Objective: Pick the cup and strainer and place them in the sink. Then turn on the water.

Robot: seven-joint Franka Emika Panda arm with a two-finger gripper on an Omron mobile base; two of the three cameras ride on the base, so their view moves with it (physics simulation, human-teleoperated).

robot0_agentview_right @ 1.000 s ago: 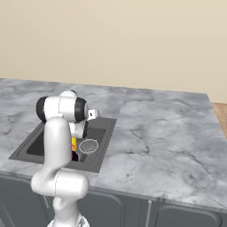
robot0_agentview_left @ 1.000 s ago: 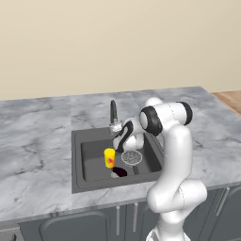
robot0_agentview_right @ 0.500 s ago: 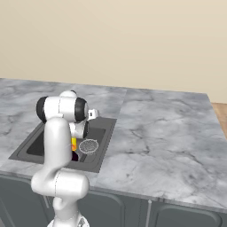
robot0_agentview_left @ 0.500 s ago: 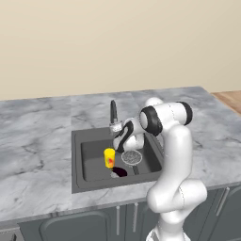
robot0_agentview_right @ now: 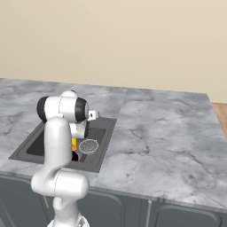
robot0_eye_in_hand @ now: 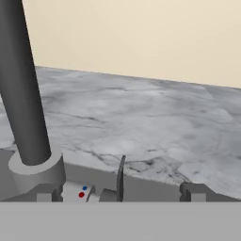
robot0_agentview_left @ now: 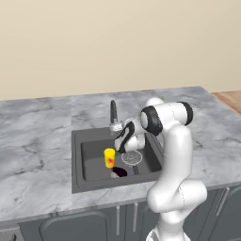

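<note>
Cup (robot0_agentview_left: 109,157) upright in sink (robot0_agentview_left: 77,160), strainer (robot0_agentview_left: 132,157) lying beside it, toward the right wall. Gripper (robot0_eye_in_hand: 117,192) at tap (robot0_agentview_left: 113,113) base on the back rim, jaws spread wide around the lever (robot0_eye_in_hand: 121,176).

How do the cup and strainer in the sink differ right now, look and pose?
Colour: the cup is bright yellow with a red-orange mark; the strainer is grey mesh.
Pose: the cup stands upright; the strainer's round head lies flat on the basin floor.
Shape: the cup is a short solid tumbler; the strainer is a shallow see-through disc.
Shared: both sit inside the sink, side by side, with neither held.
</note>
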